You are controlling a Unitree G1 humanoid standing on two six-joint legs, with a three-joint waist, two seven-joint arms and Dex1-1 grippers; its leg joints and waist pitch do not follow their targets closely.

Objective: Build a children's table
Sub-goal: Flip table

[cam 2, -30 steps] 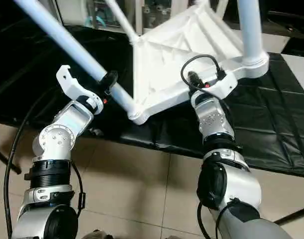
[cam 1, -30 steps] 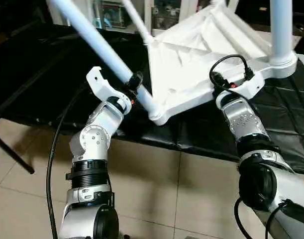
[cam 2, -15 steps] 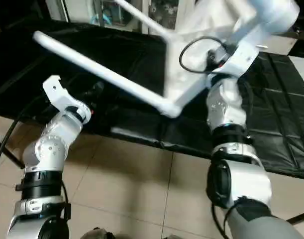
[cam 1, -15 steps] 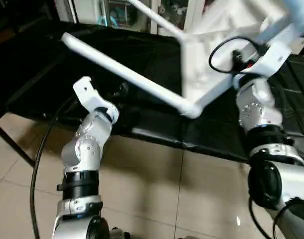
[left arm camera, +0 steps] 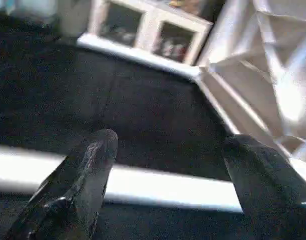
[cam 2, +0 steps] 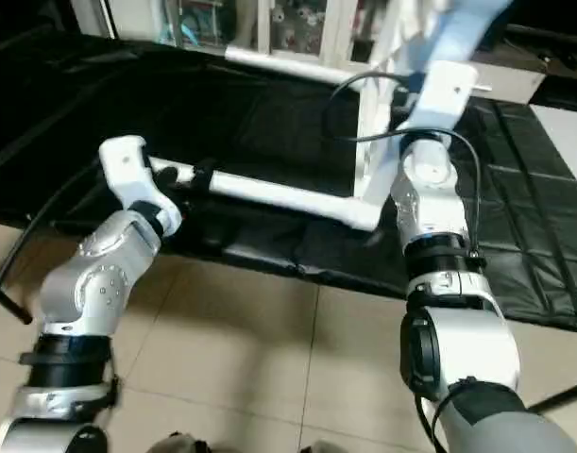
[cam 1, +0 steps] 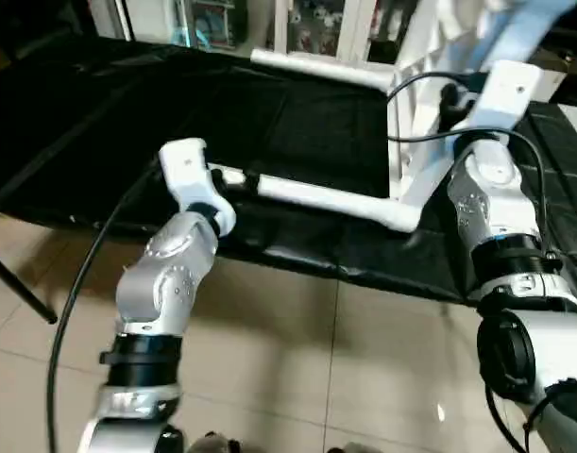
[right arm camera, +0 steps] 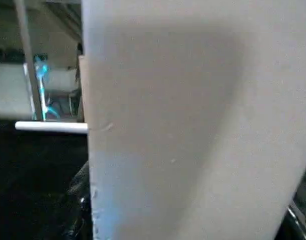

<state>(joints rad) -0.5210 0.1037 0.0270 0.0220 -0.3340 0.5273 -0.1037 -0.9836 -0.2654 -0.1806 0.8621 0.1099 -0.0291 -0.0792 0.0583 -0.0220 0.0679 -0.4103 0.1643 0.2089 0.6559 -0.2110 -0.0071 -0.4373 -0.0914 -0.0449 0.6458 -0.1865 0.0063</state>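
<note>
The children's table top (cam 1: 402,142) stands on edge on the black-draped work table (cam 1: 127,104), its ribbed underside (left arm camera: 263,60) facing left. Two white legs stick out level from it: a near one (cam 1: 326,198) and a far one (cam 1: 316,68). My left gripper (left arm camera: 170,140) is open, and its black fingers (cam 1: 245,179) straddle the near leg close to its free end without pinching it. My right wrist (cam 1: 500,90) is raised at the top's near side edge. My right gripper (right arm camera: 188,210) is closed on a broad white part of the children's table. The top's blurred pale edge (cam 1: 524,24) slants above it.
The work table's front edge (cam 1: 297,260) runs just beyond my forearms, with tiled floor (cam 1: 297,368) below. Glass-fronted cabinets (cam 1: 316,19) stand behind the table. A black cable (cam 1: 80,283) hangs along my left arm.
The right arm has risen and tipped the table top from a slant up onto its edge. The legs have swung down to lie level. My left gripper now sits nearer the near leg's free end.
</note>
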